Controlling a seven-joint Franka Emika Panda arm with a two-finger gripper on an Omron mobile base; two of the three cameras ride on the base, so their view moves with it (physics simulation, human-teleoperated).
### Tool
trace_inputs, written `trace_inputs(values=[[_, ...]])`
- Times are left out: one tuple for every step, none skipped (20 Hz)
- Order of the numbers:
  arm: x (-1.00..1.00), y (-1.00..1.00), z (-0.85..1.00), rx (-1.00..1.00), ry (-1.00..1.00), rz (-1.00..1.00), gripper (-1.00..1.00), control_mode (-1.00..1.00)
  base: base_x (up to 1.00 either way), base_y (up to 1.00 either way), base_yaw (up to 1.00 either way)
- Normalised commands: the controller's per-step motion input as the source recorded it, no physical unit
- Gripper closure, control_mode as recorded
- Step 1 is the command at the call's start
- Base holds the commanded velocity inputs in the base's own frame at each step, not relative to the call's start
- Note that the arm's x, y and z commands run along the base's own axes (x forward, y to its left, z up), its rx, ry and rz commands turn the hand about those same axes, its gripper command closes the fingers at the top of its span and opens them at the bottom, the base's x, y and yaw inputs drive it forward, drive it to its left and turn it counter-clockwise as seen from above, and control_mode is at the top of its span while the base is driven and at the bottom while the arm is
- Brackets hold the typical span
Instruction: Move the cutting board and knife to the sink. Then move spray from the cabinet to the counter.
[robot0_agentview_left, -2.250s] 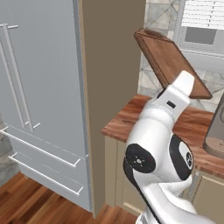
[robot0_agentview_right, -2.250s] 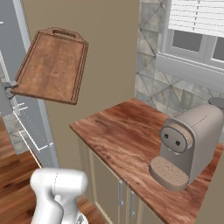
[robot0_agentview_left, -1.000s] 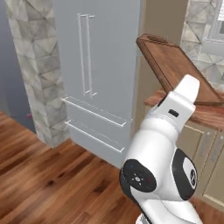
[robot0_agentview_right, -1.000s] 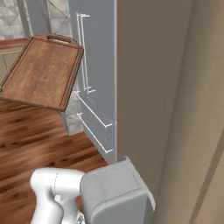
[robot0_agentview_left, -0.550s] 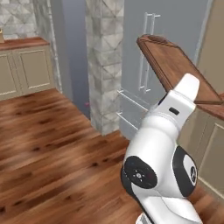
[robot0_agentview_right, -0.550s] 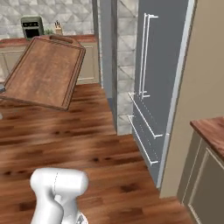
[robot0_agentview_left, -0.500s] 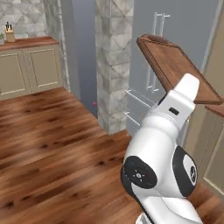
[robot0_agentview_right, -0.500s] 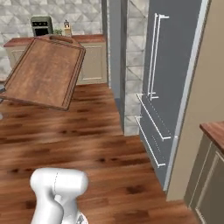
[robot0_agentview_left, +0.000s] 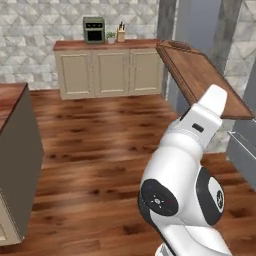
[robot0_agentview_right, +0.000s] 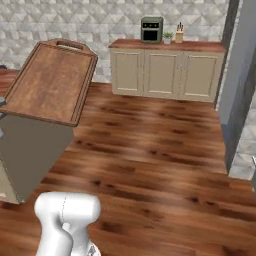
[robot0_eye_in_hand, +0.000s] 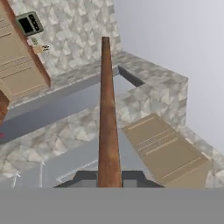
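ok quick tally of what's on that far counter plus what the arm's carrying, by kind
oven: 1
plant: 1
knife block: 1
cutting board, carried in the gripper: 1
total: 4

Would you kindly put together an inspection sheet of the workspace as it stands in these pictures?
Surface: reddish-brown wood-grain countertop over beige panelled cabinets on the far wall; wooden floor between.
Job's things: flat dark-brown wooden cutting board held aloft, tilted; seen edge-on in the hand view.
Clutter: small dark countertop oven, potted plant and knife block on that counter.
Grippers: gripper shut on the cutting board's edge.
Cables: nothing seen.
Surroundings: grey stone-tiled wall; dark counter block at the left.
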Motion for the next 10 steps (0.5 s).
trace_inputs(values=[[0.00,0.00,0.00,0.00,0.00,0.00,1.00,1.00,0.00,0.86,0.62],[0.00,0.00,0.00,0.00,0.00,0.00,1.00,1.00,0.01,0.87,0.62],[0.00,0.00,0.00,0.00,0.00,0.00,1.00,1.00,0.03,0.86,0.62],[0.00,0.00,0.00,0.00,0.00,0.00,1.00,1.00,0.10,0.89,0.60],[0.00,0.00,0.00,0.00,0.00,0.00,1.00,1.00,0.29,1.00,0.52],[0.00,0.00,0.00,0.00,0.00,0.00,1.00,1.00,0.23,1.00,0.32],[0.00,0.00,0.00,0.00,0.00,0.00,1.00,1.00,0.28,1.00,0.25],[0.00,0.00,0.00,0.00,0.00,0.00,1.00,1.00,0.31,1.00,0.21],[0.00,0.00,0.00,0.00,0.00,0.00,1.00,1.00,0.42,1.00,0.15],[0.00,0.00,0.00,0.00,0.00,0.00,1.00,1.00,0.74,1.00,0.04]])
